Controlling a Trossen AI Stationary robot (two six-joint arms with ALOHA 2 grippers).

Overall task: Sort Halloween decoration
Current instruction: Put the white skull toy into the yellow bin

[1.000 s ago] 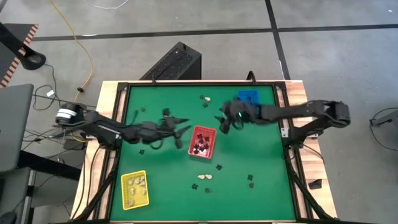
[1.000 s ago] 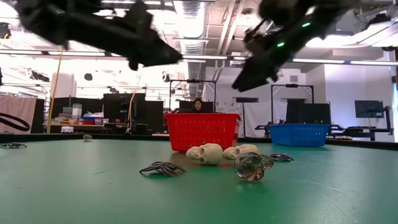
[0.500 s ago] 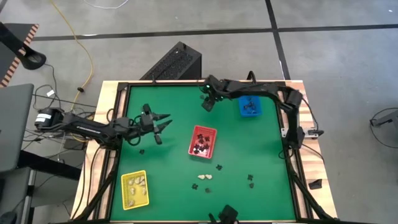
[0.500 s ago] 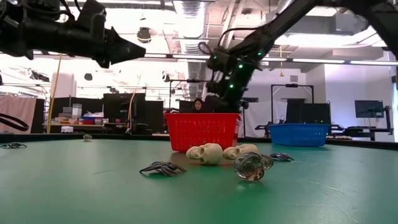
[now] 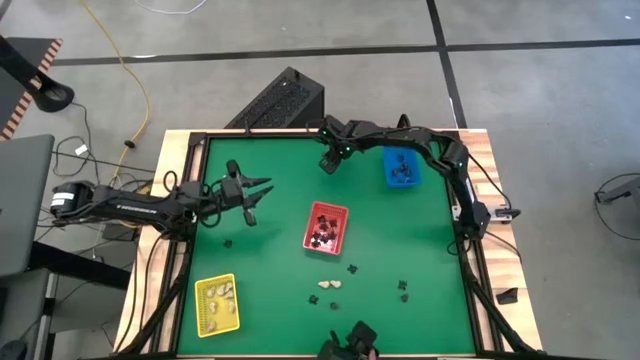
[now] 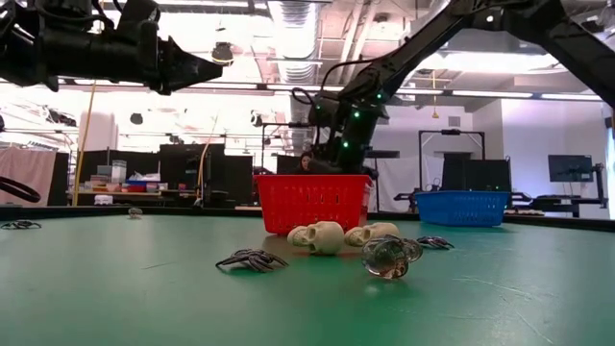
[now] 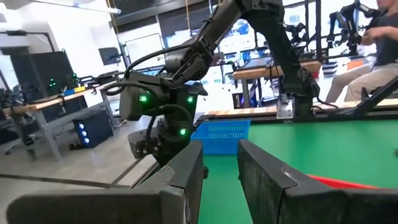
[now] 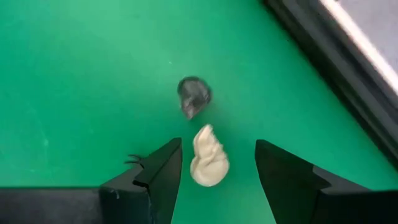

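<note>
Green table, high view: red tray at centre, blue tray at two o'clock, yellow tray at seven. Left gripper at nine o'clock, right gripper at twelve. Low view: two cream skulls and a black spider lie before the red tray. Left wrist view: left fingers narrowly parted, nothing between. Right wrist view: right fingers spread wide above a cream decoration — a grey piece just beyond it.

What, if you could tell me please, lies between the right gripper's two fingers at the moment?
In the right wrist view, a cream lump lies on the green table between the open right gripper's fingers, untouched; a grey piece sits just beyond.
</note>
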